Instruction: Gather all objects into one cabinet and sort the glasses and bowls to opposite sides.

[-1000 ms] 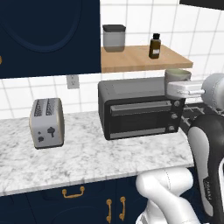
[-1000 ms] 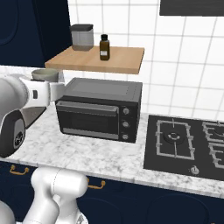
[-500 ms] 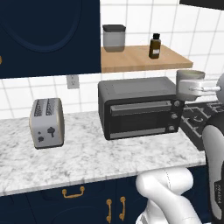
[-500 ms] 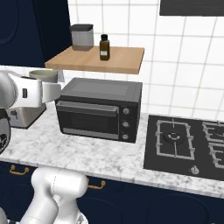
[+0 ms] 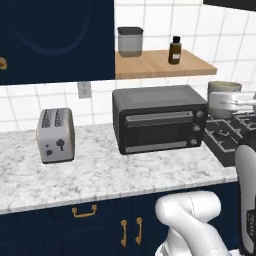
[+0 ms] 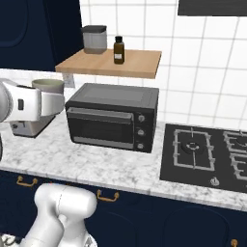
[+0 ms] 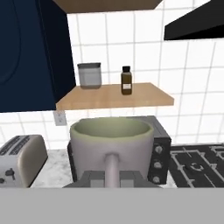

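Gripper [image 7: 111, 175] is clamped tight on the grey-beige cup [image 7: 112, 142], carried upright in the air near the toaster oven [image 5: 159, 118], presumably bound for the navy cabinet [image 5: 55, 40] at far left.

White tile wall [image 6: 212, 72], marble counter [image 5: 110, 172], wood shelf [image 5: 160, 64], navy drawers [image 5: 100, 230].

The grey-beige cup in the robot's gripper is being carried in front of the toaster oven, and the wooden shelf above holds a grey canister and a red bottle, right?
Not quite: the bottle is brown, as the hand view shows. The gripper does hold the grey-beige cup before the toaster oven, and the canister stands on the wooden shelf.
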